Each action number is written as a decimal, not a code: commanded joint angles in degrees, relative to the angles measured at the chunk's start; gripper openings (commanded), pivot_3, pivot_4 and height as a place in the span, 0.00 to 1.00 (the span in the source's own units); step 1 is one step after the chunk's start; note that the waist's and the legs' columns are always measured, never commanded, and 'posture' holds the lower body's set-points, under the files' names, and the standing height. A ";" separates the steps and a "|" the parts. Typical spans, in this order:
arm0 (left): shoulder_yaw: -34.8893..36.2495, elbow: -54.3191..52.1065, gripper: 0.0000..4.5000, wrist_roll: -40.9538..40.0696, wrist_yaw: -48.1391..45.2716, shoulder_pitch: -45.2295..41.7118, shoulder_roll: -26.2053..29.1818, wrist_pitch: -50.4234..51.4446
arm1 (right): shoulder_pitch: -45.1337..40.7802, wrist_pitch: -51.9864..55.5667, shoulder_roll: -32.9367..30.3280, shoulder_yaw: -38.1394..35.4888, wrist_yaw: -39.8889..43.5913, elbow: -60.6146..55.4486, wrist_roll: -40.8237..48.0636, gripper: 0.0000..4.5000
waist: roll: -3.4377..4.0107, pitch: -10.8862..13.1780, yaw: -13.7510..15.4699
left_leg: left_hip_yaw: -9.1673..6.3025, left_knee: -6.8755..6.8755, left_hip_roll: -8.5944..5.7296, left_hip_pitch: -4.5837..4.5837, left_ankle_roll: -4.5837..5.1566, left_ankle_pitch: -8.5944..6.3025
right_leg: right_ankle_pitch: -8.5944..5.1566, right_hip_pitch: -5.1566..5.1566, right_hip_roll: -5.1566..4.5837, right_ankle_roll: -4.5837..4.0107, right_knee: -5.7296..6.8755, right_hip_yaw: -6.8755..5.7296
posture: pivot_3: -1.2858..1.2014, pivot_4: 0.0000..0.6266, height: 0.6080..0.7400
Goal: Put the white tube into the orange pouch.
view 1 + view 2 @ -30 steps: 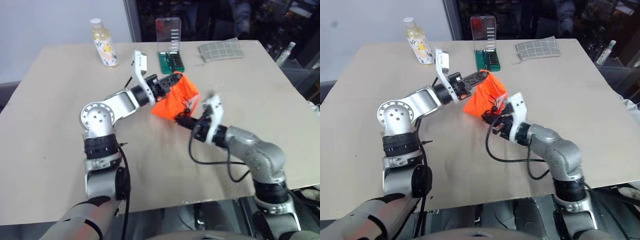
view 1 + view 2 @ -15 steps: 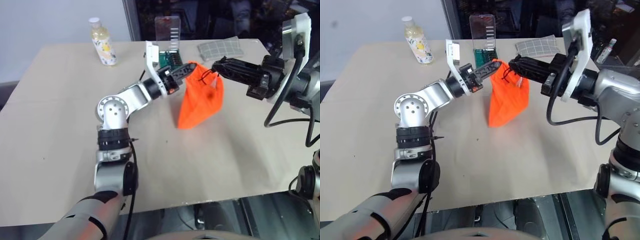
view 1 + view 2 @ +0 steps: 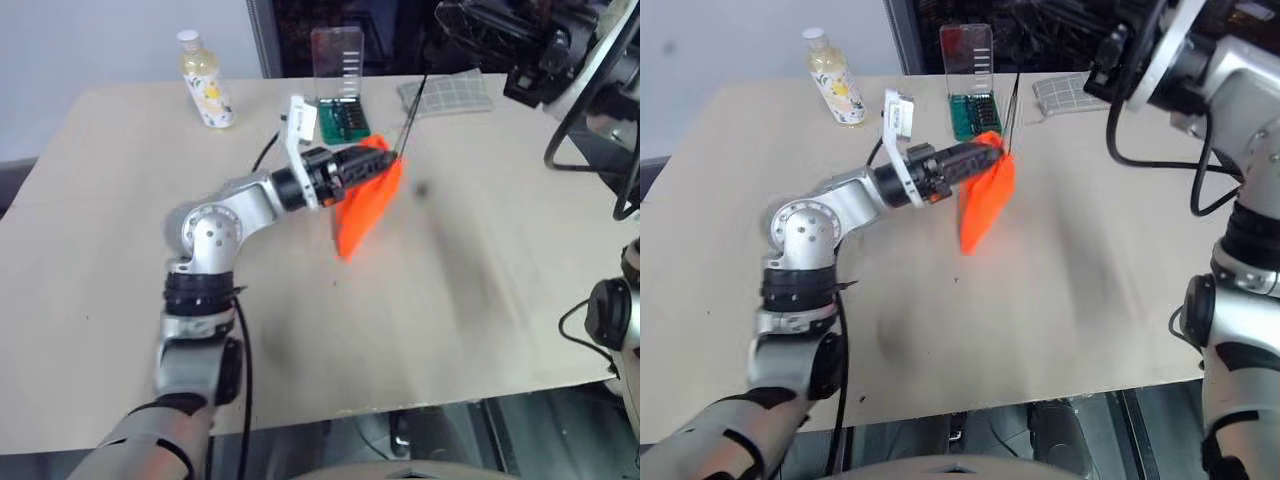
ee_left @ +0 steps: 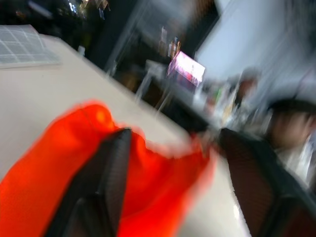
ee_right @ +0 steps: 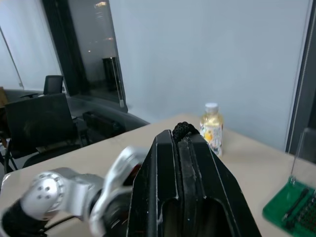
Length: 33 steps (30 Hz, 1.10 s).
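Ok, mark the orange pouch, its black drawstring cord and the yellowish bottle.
orange pouch (image 3: 360,205), left eye view, middle of the hanging fabric.
black drawstring cord (image 3: 412,108), left eye view, taut stretch above the pouch.
yellowish bottle (image 3: 207,92), left eye view, on its label.

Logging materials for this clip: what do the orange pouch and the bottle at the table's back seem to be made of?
The orange pouch looks like thin matte fabric: it hangs limp and creased from a black cord. The bottle looks like clear glossy plastic, since yellowish liquid shows through, with a white cap; glass can't be ruled out.
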 commanded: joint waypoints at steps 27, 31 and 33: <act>-12.13 13.80 0.61 28.16 -15.73 -19.42 -4.36 -37.78 | 8.37 5.16 -7.83 -0.61 0.18 -13.89 2.72 0.00 | 0.00 0.02 1.02 | -0.04 0.23 -0.01 -0.34 0.01 0.01 | 0.01 -0.20 0.00 0.02 0.06 -0.07 | 0.52 0.24 1.00; -11.46 15.42 0.42 29.19 -15.51 -20.21 -6.18 -40.17 | 9.66 5.17 -8.37 -0.89 -0.62 -14.08 3.00 0.00 | -0.01 0.02 1.03 | -0.04 0.23 0.00 -0.34 0.01 0.01 | 0.01 -0.20 0.00 0.02 0.06 -0.07 | 0.52 0.24 1.00; -11.80 15.71 0.22 29.94 -15.72 -20.14 -6.65 -41.31 | 10.82 4.99 -8.37 -1.14 -1.10 -14.14 2.93 0.00 | -0.01 0.02 1.05 | -0.04 0.23 0.00 -0.33 0.01 0.01 | 0.02 -0.20 0.00 0.02 0.06 -0.07 | 0.52 0.24 1.00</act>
